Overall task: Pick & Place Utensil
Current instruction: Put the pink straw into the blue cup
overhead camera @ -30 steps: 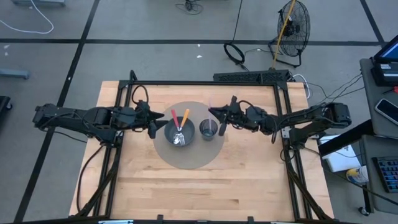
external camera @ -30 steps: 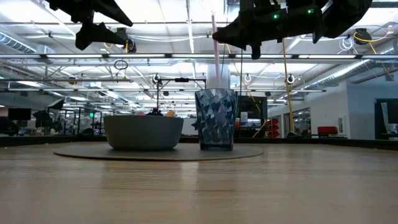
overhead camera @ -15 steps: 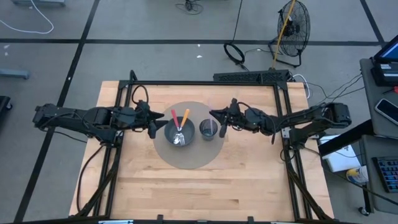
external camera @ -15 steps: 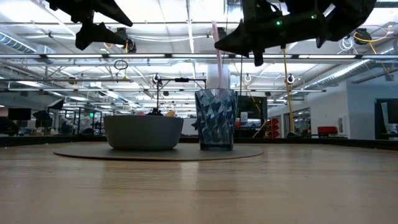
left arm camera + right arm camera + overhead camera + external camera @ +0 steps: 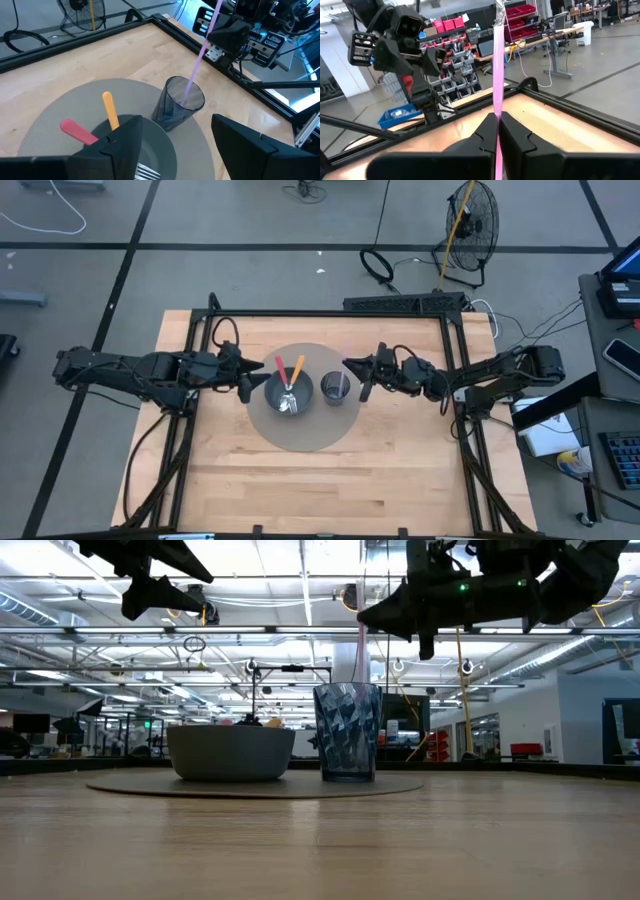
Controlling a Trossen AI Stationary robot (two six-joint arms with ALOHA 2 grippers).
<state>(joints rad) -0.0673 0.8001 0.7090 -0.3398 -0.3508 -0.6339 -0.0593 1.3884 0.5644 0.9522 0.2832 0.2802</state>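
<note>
The wooden desk (image 5: 300,480) carries a round grey mat (image 5: 305,435), and on it stand a grey bowl (image 5: 288,393) holding an orange-handled (image 5: 110,110) and a red-handled utensil (image 5: 77,132), one of them a fork, with a faceted glass cup (image 5: 347,730) just beside it. The right gripper (image 5: 362,375) hangs above and to the side of the cup, its fingers (image 5: 512,135) pinched tight on a pink-handled utensil (image 5: 200,55) whose lower end already sits inside the cup, the handle leaning. To finish cleanly, I would lower it a touch until the tip rests on the cup's bottom, open only then, and lift straight up so the fingers do not drag the handle or tip the cup. The left gripper (image 5: 243,378) waits beside the bowl, its fingers (image 5: 245,145) spread wide and empty.
</note>
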